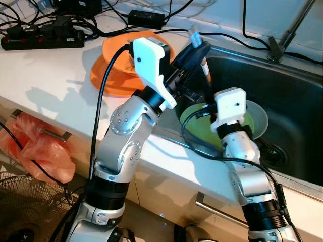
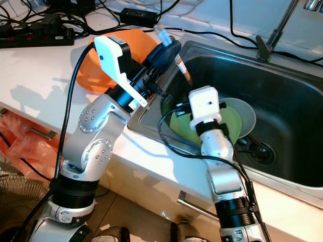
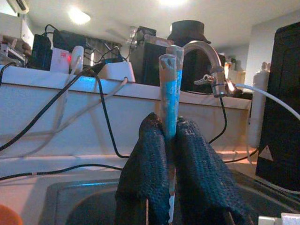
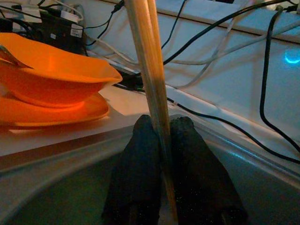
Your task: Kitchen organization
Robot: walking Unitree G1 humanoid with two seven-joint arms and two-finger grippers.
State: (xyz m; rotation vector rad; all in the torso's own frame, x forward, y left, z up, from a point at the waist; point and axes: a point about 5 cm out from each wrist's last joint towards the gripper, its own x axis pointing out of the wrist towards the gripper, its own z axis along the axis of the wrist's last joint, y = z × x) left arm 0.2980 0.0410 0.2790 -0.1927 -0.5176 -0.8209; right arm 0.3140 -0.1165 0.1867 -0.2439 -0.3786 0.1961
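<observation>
1. Gripping a pair of chopsticks (image 3: pixel 169 93) between its black fingers (image 3: pixel 145 173), the left hand (image 1: pixel 194 50) hangs over the sink's (image 1: pixel 292 101) near-left corner, close to the worktop (image 1: pixel 45 75) edge. The sticks stand nearly upright, blue-tinted ends up, probably so they lift clear of the basin without catching its wall.

2. Closed on the lower stretch of what looks like the same wooden sticks (image 4: pixel 150 70), the right hand (image 4: pixel 161 140) sits lower in the basin, above the green plate (image 1: pixel 194 118). I judge both hands share the load to steady the pair during a handover or a regrip.

3. An orange bowl (image 4: pixel 51 70) rests on an orange plate (image 1: pixel 108 78) on the worktop just beside the sink's left edge, likely the gathering spot for sorted dishes. A metal utensil (image 4: pixel 11 55) lies in the bowl.

4. The green plate lies in the sink over a grey plate (image 1: pixel 260 118), tilted toward the drain (image 1: pixel 275 154).

5. Hard to make out: the right hand's fingers are hidden from the head cameras behind its white wrist housing (image 1: pixel 229 106). The sticks' lower ends are hidden, so whether they touch the green plate cannot be told. The utensil in the bowl is cut off at the picture's edge, so its kind is unclear.
</observation>
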